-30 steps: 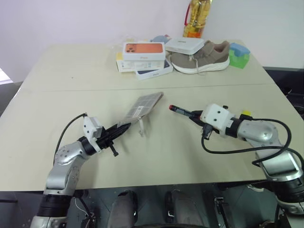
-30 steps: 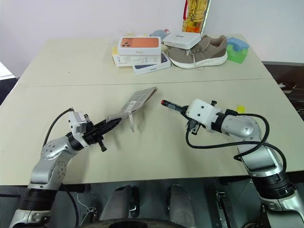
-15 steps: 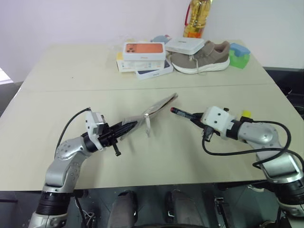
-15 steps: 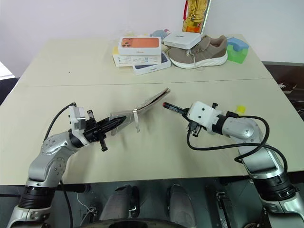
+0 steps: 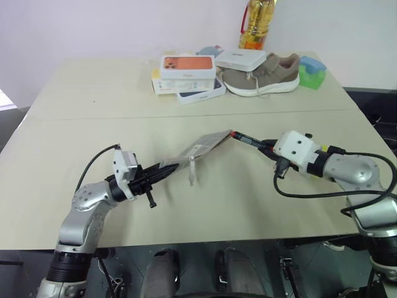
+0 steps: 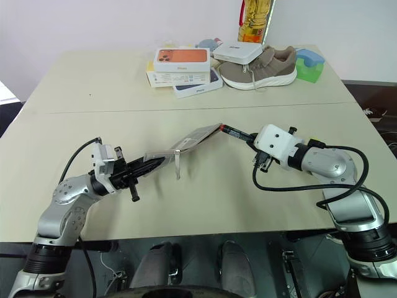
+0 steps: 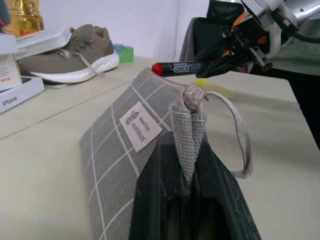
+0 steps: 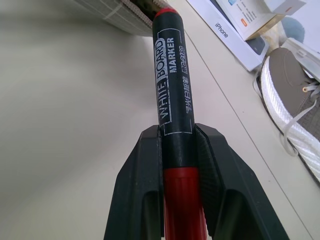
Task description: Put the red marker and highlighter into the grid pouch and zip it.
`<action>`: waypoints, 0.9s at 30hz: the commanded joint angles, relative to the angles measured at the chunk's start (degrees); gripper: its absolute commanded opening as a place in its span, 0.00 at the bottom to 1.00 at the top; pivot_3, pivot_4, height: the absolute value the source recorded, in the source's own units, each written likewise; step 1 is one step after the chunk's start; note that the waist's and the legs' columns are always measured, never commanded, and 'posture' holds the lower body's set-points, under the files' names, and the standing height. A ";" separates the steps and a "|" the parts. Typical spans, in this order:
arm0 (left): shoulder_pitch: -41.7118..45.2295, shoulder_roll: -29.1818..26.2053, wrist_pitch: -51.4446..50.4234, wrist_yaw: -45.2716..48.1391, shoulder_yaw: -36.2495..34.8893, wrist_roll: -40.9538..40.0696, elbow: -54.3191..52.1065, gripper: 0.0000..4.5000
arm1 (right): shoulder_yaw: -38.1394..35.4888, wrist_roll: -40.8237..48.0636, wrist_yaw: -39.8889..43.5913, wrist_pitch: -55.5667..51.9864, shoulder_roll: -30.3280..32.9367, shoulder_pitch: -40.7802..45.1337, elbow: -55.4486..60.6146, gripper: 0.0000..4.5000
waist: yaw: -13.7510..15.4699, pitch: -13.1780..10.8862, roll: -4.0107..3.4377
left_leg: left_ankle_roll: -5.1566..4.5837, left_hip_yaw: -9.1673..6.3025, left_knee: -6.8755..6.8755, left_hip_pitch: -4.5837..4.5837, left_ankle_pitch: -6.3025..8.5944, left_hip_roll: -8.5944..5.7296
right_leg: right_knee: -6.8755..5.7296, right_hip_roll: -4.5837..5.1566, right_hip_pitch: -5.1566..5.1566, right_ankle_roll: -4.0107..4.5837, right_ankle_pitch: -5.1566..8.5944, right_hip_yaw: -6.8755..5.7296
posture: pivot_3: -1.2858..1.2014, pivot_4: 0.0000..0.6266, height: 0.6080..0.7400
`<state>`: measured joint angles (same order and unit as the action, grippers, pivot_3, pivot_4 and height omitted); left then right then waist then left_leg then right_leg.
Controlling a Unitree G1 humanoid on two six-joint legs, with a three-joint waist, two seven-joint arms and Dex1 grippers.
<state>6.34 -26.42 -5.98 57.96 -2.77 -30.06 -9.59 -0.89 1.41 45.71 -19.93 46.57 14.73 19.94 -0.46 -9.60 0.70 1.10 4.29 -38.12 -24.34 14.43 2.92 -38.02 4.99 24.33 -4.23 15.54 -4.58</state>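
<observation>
Your left gripper [image 5: 162,166] has its fingers pinched shut on one end of the flat grey fabric grid pouch [image 5: 200,146], holding it raised off the table [image 5: 80,118]. Your right gripper [image 5: 268,146] clamps the slim red marker [image 5: 247,138], red end touching the pouch's far end. Hold the pouch steady and line the marker with the opening before pushing. Whether the zipper is open, I cannot tell.

grey white-gridded grid pouch [image 7: 117,150], red-and-black red marker [image 8: 172,115]
</observation>
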 commanded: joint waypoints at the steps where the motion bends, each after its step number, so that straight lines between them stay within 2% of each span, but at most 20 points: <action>1: -0.47 -0.01 1.09 0.25 0.27 0.36 -0.84 0.00 | -1.67 1.01 0.36 1.15 0.74 1.37 0.75 0.08 | 0.01 0.00 0.00 | 0.00 0.00 0.00 0.00 0.00 0.00 | 0.00 0.00 0.00 0.00 0.00 0.00 | 0.52 0.24 0.88; 27: -0.74 -0.22 1.51 1.46 1.33 0.27 -1.65 0.00 | 5.16 -1.68 2.12 1.08 0.68 1.73 4.92 0.08 | -0.02 0.00 0.00 | 0.00 -0.01 0.00 0.00 0.00 0.00 | 0.00 0.00 0.00 0.00 0.00 0.00 | 0.52 0.24 0.88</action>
<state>5.25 -26.37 -5.70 58.81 -1.34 -29.53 -9.63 4.03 0.09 47.29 -19.78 46.44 15.30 22.08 -0.49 -9.60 0.70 1.10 4.28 -38.12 -24.33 14.43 2.93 -38.02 4.99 24.33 -4.23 15.54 -4.58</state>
